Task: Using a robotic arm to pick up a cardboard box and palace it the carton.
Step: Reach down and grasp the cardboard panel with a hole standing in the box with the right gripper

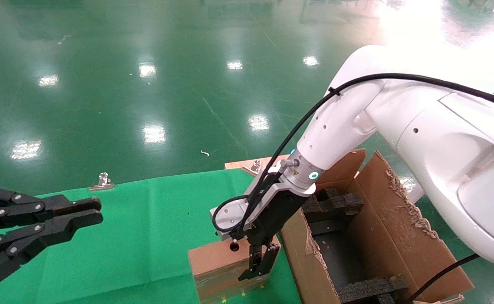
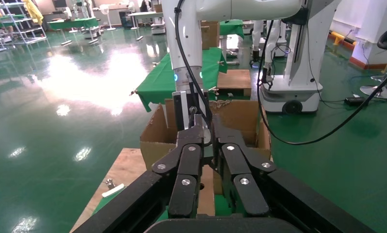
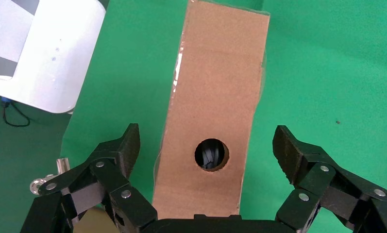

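cardboard box (image 3: 213, 116) stands between the right gripper's (image 3: 206, 155) spread fingers (image 3: 126, 148), untouched by either.

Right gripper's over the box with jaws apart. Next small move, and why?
Probably close the right gripper on the cardboard box. The wrist view shows its fingers open on either side of the box's narrow top face, with gaps on both sides, so nothing is gripped yet. The carton sits just beside it. The left gripper is parked away.

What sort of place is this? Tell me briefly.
Likely a robot lab or factory hall: a glossy green floor, more tables draped in green cloth, metal shelving, and another wheeled robot base behind the carton.
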`<state>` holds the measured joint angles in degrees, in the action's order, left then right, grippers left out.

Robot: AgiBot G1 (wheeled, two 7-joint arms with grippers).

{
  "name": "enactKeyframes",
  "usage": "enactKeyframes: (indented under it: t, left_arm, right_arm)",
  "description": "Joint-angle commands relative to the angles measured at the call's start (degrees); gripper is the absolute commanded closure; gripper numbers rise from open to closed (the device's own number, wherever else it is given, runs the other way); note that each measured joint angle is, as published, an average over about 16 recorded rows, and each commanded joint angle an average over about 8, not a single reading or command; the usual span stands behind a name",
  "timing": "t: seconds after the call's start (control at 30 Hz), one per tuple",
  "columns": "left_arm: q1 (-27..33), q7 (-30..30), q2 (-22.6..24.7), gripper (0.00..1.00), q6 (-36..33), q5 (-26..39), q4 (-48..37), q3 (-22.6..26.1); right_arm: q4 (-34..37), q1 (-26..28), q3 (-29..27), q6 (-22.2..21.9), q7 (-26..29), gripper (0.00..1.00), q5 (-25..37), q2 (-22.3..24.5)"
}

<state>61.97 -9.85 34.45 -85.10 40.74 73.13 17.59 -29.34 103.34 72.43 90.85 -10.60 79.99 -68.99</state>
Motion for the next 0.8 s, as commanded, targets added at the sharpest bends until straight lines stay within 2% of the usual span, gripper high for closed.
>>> enactKeyframes:
  t: [0.03, 0.8]
  left_arm:
    - [0.0, 0.0, 0.0, 0.00, 0.0, 0.0, 0.0, 0.0]
    - [0.0, 0.0, 0.0, 0.00, 0.0, 0.0, 0.0, 0.0]
  right_arm:
    - [0.3, 0.1, 0.2, 0.0, -0.1, 1.00, -0.1, -0.2]
    - [-0.8, -0.3, -0.7, 0.0, 0.3, 1.00, 0.1, 0.6]
